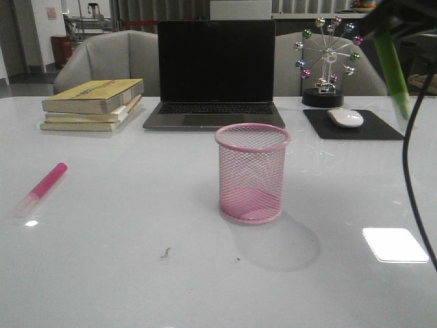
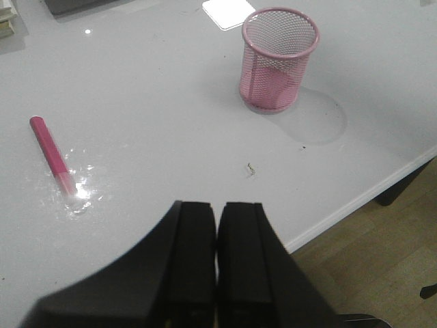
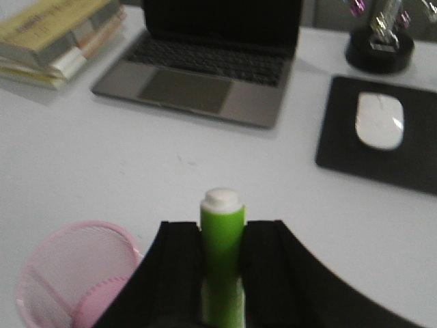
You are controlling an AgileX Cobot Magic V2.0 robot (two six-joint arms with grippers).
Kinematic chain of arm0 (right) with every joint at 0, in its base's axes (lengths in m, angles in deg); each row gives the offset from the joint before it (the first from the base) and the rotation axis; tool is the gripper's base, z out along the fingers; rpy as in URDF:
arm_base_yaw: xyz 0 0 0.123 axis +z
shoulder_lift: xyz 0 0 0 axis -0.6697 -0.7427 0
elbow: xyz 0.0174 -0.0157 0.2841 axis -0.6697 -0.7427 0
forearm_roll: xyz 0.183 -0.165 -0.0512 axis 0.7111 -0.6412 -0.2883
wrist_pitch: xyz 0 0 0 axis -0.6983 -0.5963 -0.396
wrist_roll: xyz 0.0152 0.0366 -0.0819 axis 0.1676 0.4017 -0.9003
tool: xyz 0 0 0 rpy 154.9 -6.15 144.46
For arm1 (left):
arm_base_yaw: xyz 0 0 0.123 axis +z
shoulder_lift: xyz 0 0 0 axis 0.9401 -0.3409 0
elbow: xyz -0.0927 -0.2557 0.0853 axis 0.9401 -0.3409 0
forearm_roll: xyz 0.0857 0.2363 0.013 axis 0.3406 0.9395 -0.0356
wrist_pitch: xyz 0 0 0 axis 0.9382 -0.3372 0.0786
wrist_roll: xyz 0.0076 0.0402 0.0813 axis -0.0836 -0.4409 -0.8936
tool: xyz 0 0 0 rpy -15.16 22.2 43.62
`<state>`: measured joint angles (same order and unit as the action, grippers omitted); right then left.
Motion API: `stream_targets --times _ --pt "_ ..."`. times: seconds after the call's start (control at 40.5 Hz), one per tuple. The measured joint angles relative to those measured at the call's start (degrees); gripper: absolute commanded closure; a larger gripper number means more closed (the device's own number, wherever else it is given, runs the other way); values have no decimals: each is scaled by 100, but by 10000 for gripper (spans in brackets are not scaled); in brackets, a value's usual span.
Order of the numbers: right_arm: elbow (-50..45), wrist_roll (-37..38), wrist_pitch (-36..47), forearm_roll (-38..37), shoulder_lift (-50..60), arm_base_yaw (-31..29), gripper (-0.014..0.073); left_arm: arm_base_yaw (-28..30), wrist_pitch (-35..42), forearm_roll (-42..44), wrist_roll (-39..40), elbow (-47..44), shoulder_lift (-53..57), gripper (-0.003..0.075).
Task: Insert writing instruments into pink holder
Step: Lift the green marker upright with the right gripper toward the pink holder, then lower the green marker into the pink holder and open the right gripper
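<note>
The pink holder [image 1: 252,174] [image 2: 280,58] [image 3: 72,277], a round mesh cup, stands upright and empty in the middle of the table. A magenta-pink marker [image 1: 43,188] [image 2: 52,155] lies flat on the table at the left. High at the far right, my right gripper [image 1: 386,27] [image 3: 222,229] is shut on the green marker [image 1: 392,72] [image 3: 222,239], whose whitish tip pokes out past the fingers; it hangs above the table, to the right of the holder. My left gripper [image 2: 218,208] is shut with nothing in it, above the table's near edge.
A laptop [image 1: 215,75] stands behind the holder. A stack of books [image 1: 92,104] is at the back left. A white mouse [image 1: 345,117] on a black pad [image 1: 355,126] and a ferris-wheel ornament [image 1: 326,61] are at the back right. A black cable [image 1: 410,178] hangs at the right.
</note>
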<state>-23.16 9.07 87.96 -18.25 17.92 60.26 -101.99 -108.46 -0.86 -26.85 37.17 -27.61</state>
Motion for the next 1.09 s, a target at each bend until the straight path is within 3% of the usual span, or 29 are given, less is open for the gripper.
stream_targets --times 0.272,0.569,0.915,1.088 --pt "-86 -10 1741 -176 -300 1049 378 0 4 0 0 0 0 591" --pt "-86 -10 3577 -239 -1581 1175 378 0 4 0 0 0 0 591" --pt "-86 -10 3843 -282 -2567 1175 370 0 4 0 0 0 0 591" --pt "-86 -10 3843 -294 -2750 1175 213 0 4 0 0 0 0 591"
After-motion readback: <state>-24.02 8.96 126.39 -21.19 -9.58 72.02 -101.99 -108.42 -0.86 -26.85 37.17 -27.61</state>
